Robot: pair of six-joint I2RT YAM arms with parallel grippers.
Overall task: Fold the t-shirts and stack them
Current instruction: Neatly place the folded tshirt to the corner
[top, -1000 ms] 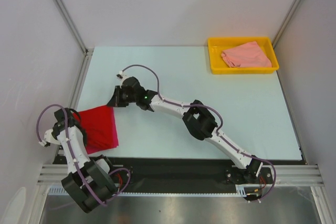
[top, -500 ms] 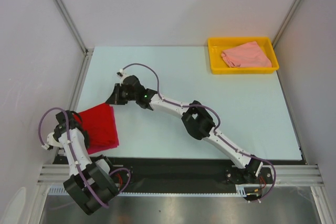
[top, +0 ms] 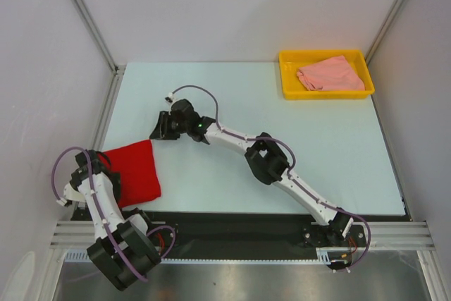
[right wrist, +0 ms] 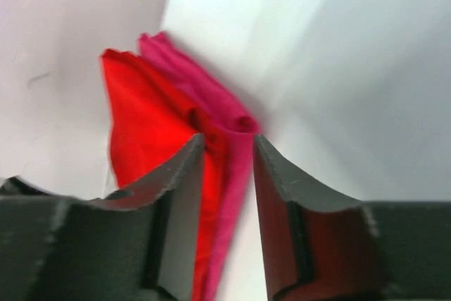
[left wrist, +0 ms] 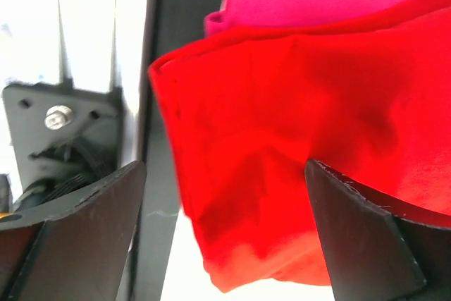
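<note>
Treat this as the release after laying the red t-shirt point(top: 134, 173) folded on top of the magenta t-shirt point(right wrist: 204, 89), showing only as a strip along the red one's edge. Find the left gripper point(left wrist: 225, 167) at the red t-shirt's near-left edge, spread wide, straddling the cloth with nothing pinched. Find the right gripper point(right wrist: 227, 142) just beyond the red t-shirt's far corner, parted only narrowly and apparently gripping nothing. Check first for cloth caught in the right gripper. Lift both straight up off the red t-shirt before swinging sideways, so as not to snag a layer and drag the fold open. Leave the stack square. Then look well apart from the red t-shirt for the salmon t-shirt point(top: 331, 74), crumpled inside the yellow tray point(top: 285, 75), probably next for folding.
</note>
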